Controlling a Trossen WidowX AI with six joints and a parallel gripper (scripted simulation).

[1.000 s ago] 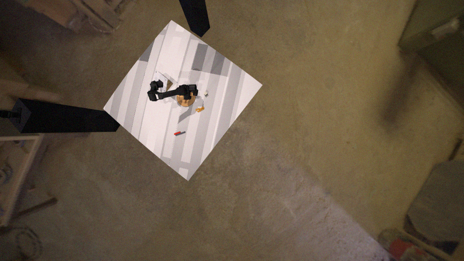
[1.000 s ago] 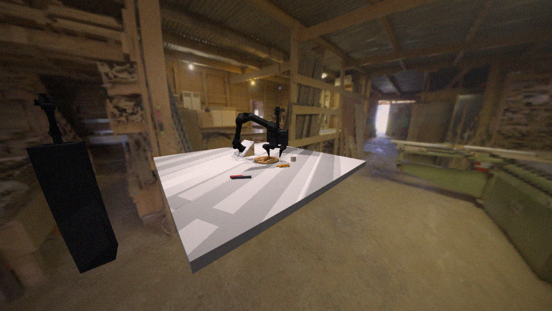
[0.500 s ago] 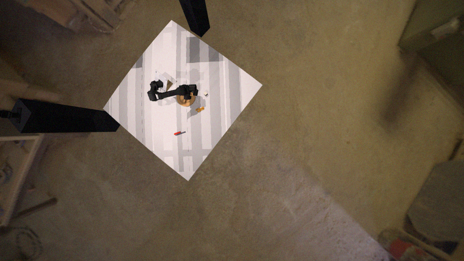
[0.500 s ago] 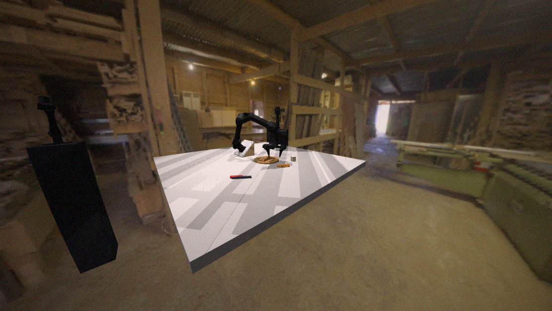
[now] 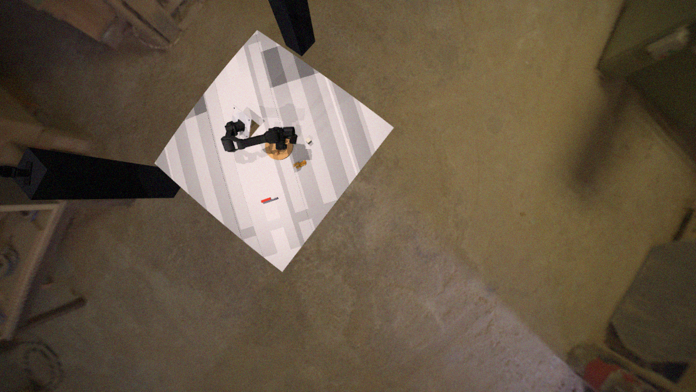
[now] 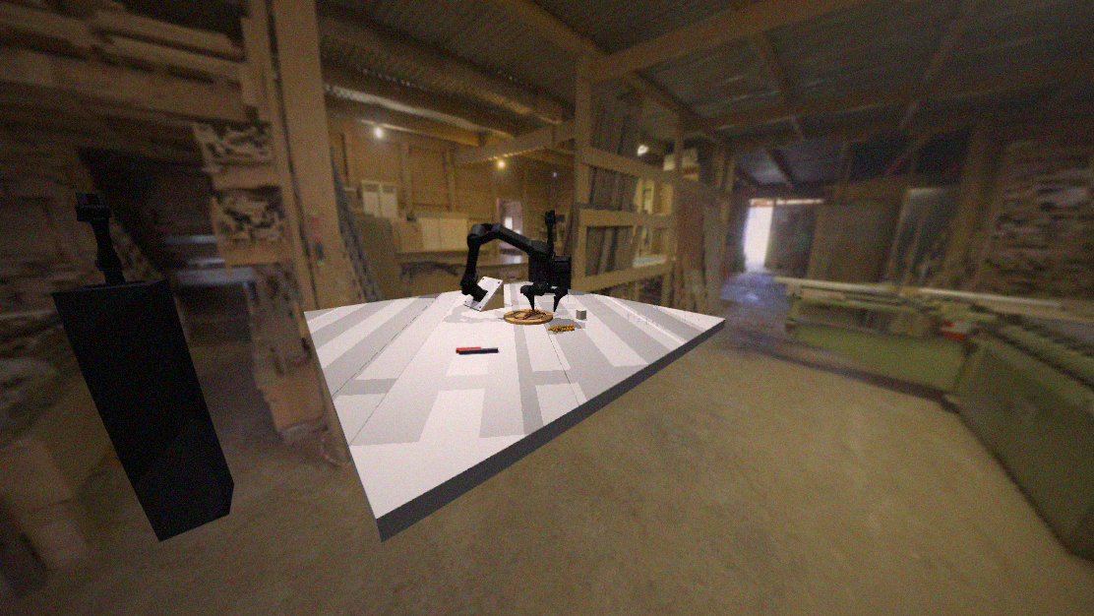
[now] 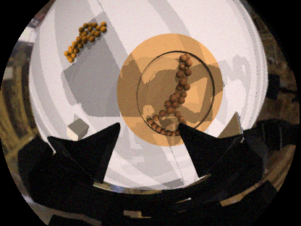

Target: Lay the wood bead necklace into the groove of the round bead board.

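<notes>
The round bead board (image 5: 280, 152) (image 6: 516, 316) (image 7: 127, 83) lies flat on the table, with a thin ring-shaped groove. The brown wood bead necklace (image 7: 174, 98) lies on it. Its two strands bunch together from the groove's top, across the inside, then spread into a small loop at the bottom. In the wrist view beads follow the lower-left arc of the groove; the right and left arcs show none. My gripper (image 6: 545, 309) (image 7: 150, 126) is open and empty, low over the board's edge. The right fingertip in the wrist view overlaps the loop's end and hides some beads.
A bunched orange bead string (image 5: 300, 164) (image 6: 561, 328) (image 7: 85, 37) lies off the board. A small pale block (image 5: 309, 141) (image 6: 580, 314) (image 7: 77, 130) sits nearby. A red and black stick (image 5: 266, 200) (image 6: 468, 350) lies farther off. A tilted white panel (image 6: 483, 293) stands near the arm's base.
</notes>
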